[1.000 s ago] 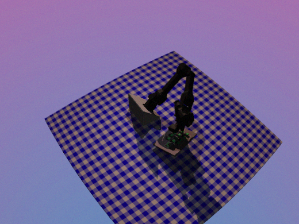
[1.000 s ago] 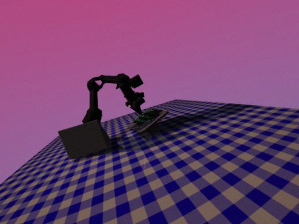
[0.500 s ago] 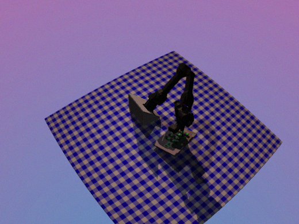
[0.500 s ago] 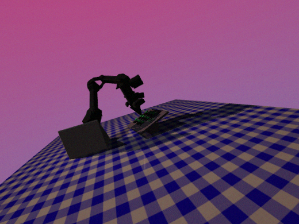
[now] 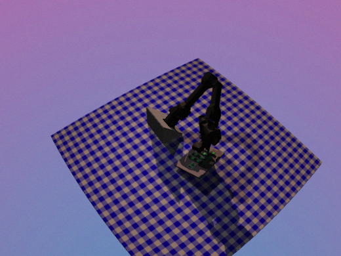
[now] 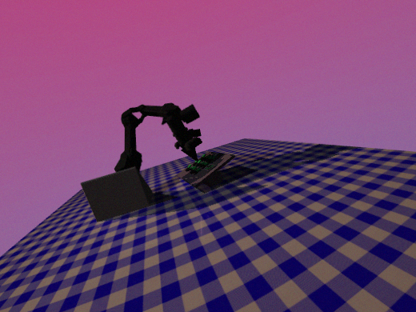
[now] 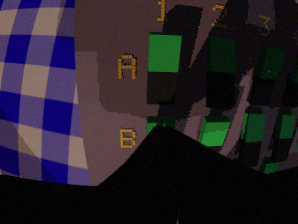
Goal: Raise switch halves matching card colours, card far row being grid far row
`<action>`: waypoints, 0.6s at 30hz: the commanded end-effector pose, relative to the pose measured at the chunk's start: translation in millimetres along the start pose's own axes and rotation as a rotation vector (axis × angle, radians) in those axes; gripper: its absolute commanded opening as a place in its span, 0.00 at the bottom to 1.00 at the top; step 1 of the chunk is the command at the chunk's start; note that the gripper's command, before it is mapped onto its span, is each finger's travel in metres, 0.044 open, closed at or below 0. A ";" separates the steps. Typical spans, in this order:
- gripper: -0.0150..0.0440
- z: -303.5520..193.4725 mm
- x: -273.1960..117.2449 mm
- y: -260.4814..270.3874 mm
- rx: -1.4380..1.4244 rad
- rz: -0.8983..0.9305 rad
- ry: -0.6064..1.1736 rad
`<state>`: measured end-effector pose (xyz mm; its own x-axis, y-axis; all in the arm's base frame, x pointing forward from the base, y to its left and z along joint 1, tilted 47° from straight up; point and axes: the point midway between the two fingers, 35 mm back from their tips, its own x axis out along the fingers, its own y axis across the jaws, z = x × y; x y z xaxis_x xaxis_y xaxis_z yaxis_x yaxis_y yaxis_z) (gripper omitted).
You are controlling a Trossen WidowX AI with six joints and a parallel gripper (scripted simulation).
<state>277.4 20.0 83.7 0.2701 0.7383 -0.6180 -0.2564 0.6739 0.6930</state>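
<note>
The tilted switch panel point(image 5: 195, 172) point(image 6: 225, 161) point(image 7: 112, 30) carries rows of switches with green far halves and dark near halves. My gripper point(image 5: 208, 149) point(image 6: 196, 158) point(image 7: 161, 135) is shut and empty, its tips low over the panel at switch B1 point(image 7: 159, 121), hiding most of it; contact cannot be told. Switch A1 point(image 7: 165, 52) shows a bright green half above a dark half. Switch A2 point(image 7: 221, 55) and switch A3 point(image 7: 270, 62) are in shadow. Switch B2 point(image 7: 215, 133) shows bright green. Row C is mostly hidden. The small card point(image 5: 192, 165) is too small to read.
A grey wedge-shaped block point(image 5: 160, 131) point(image 6: 116, 194) stands beside the arm's base. The panel stands on a blue-and-tan checked cloth point(image 5: 108, 164) point(image 6: 280, 224) point(image 7: 35, 100). The arm's shadow falls across the panel.
</note>
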 end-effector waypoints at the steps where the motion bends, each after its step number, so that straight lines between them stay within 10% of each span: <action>1: 0.25 0.2 0.9 0.3 0.005 0.003 -0.002; 18: 0.25 0.3 3.1 0.3 0.005 0.003 -0.002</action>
<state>278.4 21.5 82.5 0.2718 0.7383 -0.6172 -0.2564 0.6738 0.6930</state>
